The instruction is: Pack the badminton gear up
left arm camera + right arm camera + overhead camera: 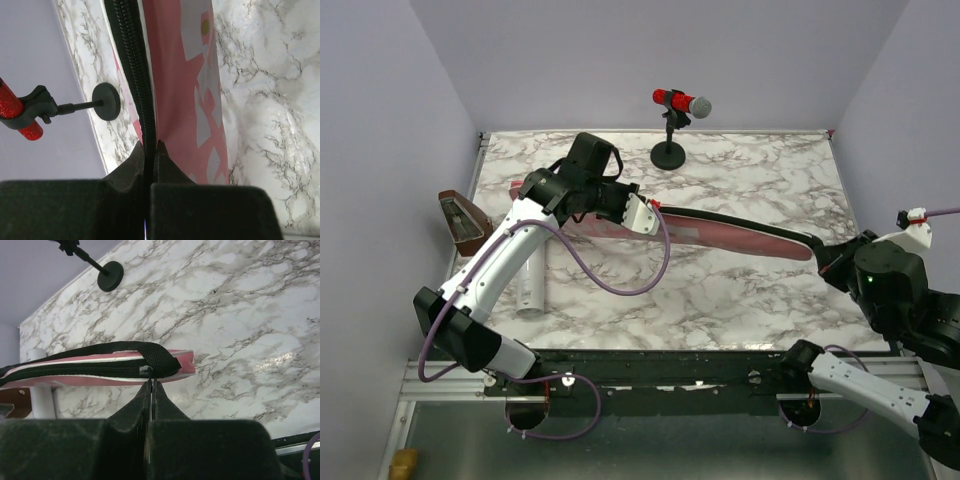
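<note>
The left arm (495,262) rises from its base at the near left corner, bends sharply at the elbow and reaches out over the left half of the table (750,295), with its wrist turned to the right along the pink bag (720,232). The bag is held up over the middle of the table, running from far left to near right. The left claw (151,146) is pinched shut with no gap showing, its tips closed on the bag's edge right at the black zipper (131,70). The right arm (880,385) comes in low from the near right corner and folds back on itself, so its wrist points left at the bag's right tip. The right claw (151,385) is also squeezed tight, gripping the end of the bag where the zipper meets the black strap (150,356). From where I stand, the right arm has one end of the bag and the left arm holds it near the middle. The white tube (531,288) lies on the table near the left edge, partly under the left forearm and apart from the bag. A brown box (460,222) sits at the table's left border, and a red microphone (680,102) stands on its stand at the far edge.
</note>
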Robot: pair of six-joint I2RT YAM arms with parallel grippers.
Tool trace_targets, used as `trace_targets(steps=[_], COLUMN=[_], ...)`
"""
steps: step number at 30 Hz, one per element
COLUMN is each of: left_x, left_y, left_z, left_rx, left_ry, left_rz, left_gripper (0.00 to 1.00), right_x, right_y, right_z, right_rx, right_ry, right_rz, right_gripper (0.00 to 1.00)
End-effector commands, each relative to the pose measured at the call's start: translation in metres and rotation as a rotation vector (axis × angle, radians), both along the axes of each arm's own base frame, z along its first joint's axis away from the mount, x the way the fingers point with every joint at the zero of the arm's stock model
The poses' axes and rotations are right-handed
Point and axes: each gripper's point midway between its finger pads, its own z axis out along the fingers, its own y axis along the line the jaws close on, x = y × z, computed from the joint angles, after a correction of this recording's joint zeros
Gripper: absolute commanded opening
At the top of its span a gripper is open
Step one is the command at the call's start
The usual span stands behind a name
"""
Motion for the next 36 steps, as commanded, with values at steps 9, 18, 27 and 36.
trace_targets(steps=[9, 18, 27, 36], left_x=[0.001, 0.018, 0.058, 0.066], left_y=[-0.027, -0.081, -0.116, -0.134], left_z=[0.009, -0.027, -0.018, -0.036], left_rx=[0.016, -0.004, -0.033, -0.092], left_ry=[-0.031, 0.007, -0.102, -0.095], left_rz=[0.014, 0.046, 0.027, 0.073], left_gripper=[0.00, 0.00, 0.00, 0.00], right_x=[0.030, 0.055, 0.062, 0.065], right_y=[0.028, 0.036, 0.041, 0.045], right_z=[0.036, 0.062, 0.042, 0.030], right_rx=[-0.099, -0.134, -0.142, -0.141], right_ry=[-0.100, -0.174, -0.146, -0.137], right_rz=[0.097, 0.047, 0.033, 0.028], right_gripper=[0.71, 0.83, 0.83, 0.83])
